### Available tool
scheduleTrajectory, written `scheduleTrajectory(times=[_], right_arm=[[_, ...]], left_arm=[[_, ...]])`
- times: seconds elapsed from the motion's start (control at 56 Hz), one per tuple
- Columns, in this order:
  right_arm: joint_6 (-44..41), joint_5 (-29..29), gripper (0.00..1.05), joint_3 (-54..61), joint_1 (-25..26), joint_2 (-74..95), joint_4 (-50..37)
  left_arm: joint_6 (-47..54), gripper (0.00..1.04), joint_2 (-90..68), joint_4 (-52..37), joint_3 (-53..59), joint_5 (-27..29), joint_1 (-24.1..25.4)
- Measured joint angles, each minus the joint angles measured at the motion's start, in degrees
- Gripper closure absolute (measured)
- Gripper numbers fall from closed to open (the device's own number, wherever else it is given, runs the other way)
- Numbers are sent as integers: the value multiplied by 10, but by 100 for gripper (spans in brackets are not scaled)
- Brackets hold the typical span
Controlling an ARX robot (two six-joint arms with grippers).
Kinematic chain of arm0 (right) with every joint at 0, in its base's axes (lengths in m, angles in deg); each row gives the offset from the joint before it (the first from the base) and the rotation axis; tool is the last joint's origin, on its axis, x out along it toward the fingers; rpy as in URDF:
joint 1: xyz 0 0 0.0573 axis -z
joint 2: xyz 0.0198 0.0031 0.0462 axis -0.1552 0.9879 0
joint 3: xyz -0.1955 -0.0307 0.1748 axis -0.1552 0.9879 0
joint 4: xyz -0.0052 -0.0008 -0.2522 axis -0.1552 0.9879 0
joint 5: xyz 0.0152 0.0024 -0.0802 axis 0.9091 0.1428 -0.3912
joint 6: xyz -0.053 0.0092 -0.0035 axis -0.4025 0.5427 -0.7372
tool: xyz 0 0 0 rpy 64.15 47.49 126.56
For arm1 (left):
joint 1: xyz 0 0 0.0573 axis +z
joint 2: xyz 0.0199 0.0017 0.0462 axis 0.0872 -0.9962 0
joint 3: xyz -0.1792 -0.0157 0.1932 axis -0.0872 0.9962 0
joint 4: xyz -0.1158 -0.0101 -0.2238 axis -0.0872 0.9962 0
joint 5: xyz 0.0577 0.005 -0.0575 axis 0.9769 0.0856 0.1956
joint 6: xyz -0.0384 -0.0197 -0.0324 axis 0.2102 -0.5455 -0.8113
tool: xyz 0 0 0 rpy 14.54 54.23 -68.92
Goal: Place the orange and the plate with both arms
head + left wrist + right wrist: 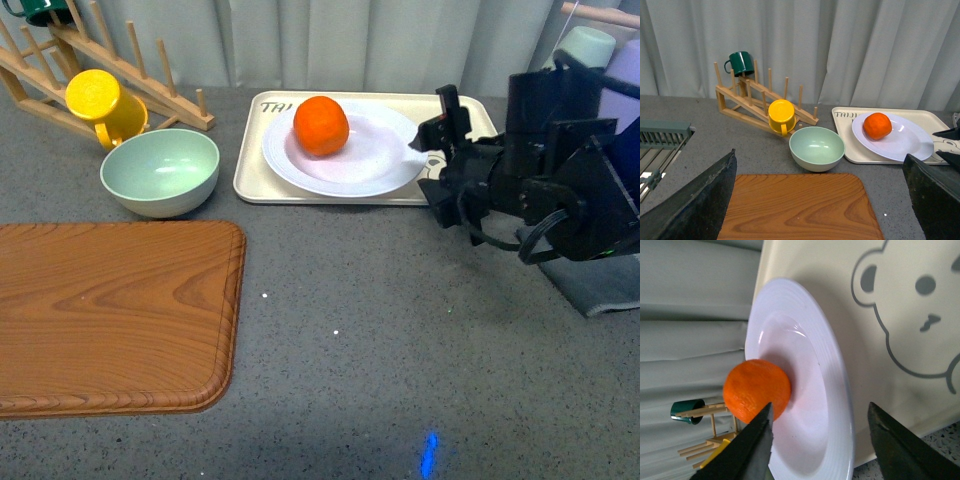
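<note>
Spread-jawed right gripper (425, 150) straddles plate (370, 165) rim; orange (321, 126) rests inside.

The right gripper (428, 150) covered the plate's (350, 160) near-right rim in the front view — contact could not be told. The tray's (262, 165) lettering was half hidden by the plate — the cutting board (110, 315) was cut off at the left edge.

— Where is the orange (321, 126) found?
— On the plate (362, 165), which is set on the tray (258, 170) at the far middle of the bench (400, 330).
— And to the left?
— The bowl (160, 172) is placed beside the tray, the mug (104, 106) and rack (110, 62) behind it, the board (110, 315) nearer.
</note>
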State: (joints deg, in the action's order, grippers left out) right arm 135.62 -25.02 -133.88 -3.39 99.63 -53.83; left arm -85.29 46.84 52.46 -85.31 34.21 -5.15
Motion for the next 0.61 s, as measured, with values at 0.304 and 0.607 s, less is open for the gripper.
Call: scheduleTrajectory(times=[0.304,0.607], right_arm=[[-219,-113,9,149,25,-196,95],[-577,-197,9,386,43,-466,102]], left_arm=[[0,6,0,0,0,0,0],[0,6,0,0,0,0,0]])
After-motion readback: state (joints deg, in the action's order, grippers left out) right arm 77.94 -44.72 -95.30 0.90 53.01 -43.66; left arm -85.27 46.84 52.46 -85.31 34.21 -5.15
